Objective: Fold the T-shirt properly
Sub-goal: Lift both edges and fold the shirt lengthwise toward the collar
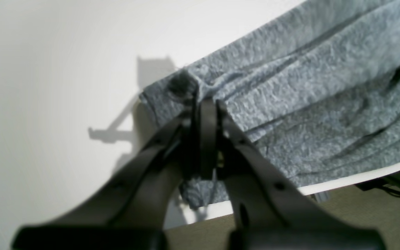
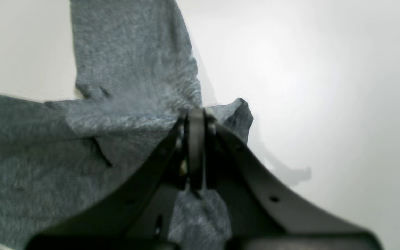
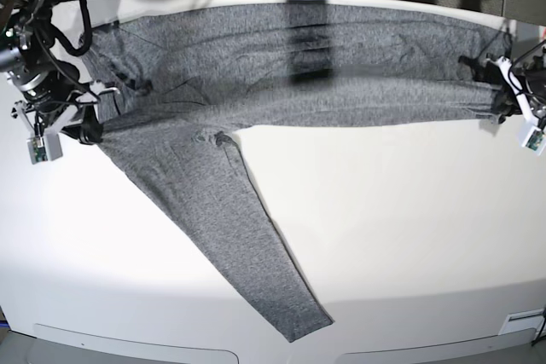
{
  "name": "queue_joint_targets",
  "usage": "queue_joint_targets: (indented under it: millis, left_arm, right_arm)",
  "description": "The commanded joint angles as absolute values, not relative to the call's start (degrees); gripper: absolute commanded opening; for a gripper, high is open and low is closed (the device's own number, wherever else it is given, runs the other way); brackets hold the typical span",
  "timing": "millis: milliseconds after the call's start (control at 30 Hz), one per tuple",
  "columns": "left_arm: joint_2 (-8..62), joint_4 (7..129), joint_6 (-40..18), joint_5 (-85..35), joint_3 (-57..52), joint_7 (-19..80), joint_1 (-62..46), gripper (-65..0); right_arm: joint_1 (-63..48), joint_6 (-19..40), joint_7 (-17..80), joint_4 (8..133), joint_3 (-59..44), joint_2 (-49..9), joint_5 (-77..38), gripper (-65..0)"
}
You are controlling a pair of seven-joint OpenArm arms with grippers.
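One T-shirt [image 3: 281, 74] is seen, heather grey and unprinted, stretched in a long band across the far part of the white table [image 3: 384, 228] between the two grippers. No brand, label or writing can be read on the cloth or on the arms.

The left gripper [image 1: 205, 104] is closed on a bunched edge of the cloth: in the left wrist view a small knot of fabric is pinched right at the fingertips, and the rest of the shirt fans away from them in long creases toward the table edge. A further flap of cloth hangs below the fingers.

The right gripper [image 2: 196, 114] is likewise clamped on the shirt. In the right wrist view the fabric is caught between the closed fingers, a small peak of cloth stands just beyond the tips, and a sleeve runs straight away from them across the table.

In the base view one sleeve [image 3: 230, 236] is laid diagonally from beside the right gripper toward the near table edge, well apart from the left gripper.

Two grippers, one shirt and one table are counted.
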State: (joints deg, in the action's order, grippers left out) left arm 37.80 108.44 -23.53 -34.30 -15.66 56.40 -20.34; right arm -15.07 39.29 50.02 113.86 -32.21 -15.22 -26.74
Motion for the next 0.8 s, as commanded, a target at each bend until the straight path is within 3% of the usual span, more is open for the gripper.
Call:
queue_joint_targets:
  millis: [0, 767]
  left_arm:
    - [38.9, 109.4, -23.3, -34.5, -16.2, 55.7, -20.2, -64.6]
    - [38.9, 111.5, -23.3, -34.5, -16.2, 57.0, -28.4, -64.6]
  right_arm:
    - [-15.4, 39.4, 49.1, 115.0, -32.5, -16.0, -27.2, -65.0]
    - [-19.9, 39.2, 52.8, 115.0, -38.0, -15.9, -25.8, -65.0]
